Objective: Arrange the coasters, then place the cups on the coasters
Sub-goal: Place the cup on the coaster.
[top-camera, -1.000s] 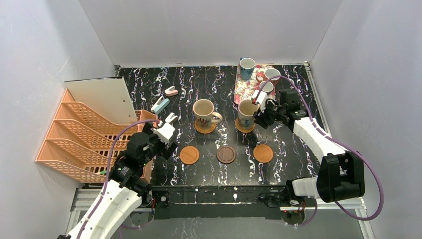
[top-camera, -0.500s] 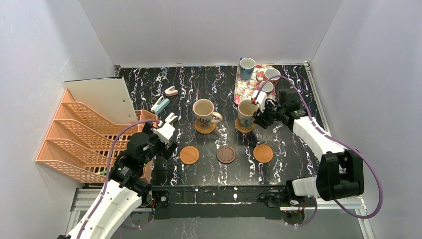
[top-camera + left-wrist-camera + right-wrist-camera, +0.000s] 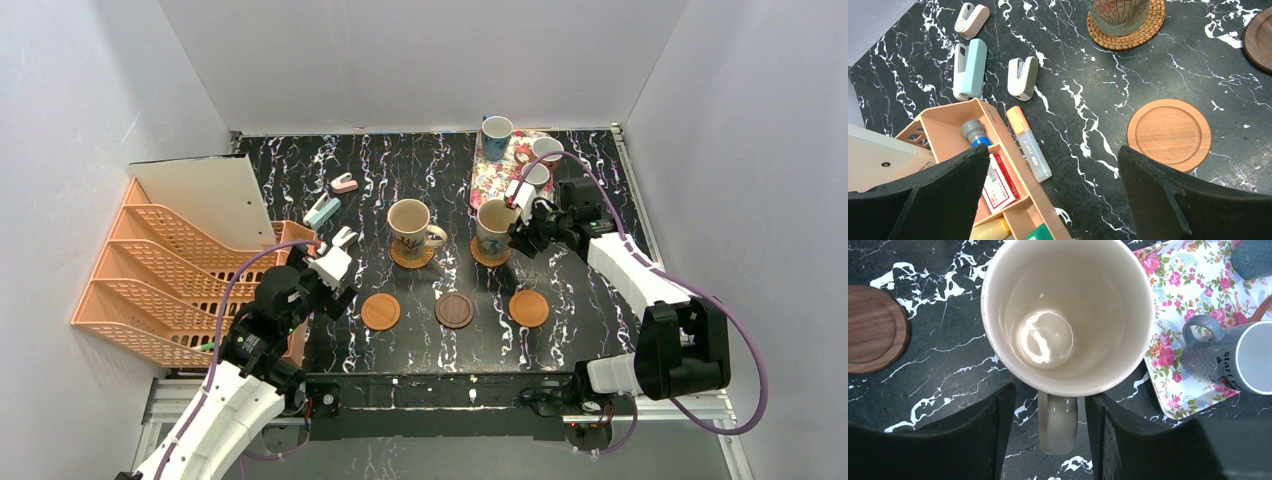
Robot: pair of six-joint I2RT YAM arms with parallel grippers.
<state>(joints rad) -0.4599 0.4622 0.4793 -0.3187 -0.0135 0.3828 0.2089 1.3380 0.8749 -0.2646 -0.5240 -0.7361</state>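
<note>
Two beige mugs [image 3: 408, 222] are sitting on coasters [image 3: 411, 260]; three other coasters are empty. My right fingers [image 3: 1048, 407] are straddling one handle [image 3: 1058, 425], unclamped; my left fingers [image 3: 1053, 155] are gaping wide, empty.

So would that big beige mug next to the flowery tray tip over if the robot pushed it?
Probably not easily: the beige mug looks wide and thick-walled, so likely heavy. It may slide with its woven coaster instead. Being glazed ceramic, it could chip if knocked.
</note>
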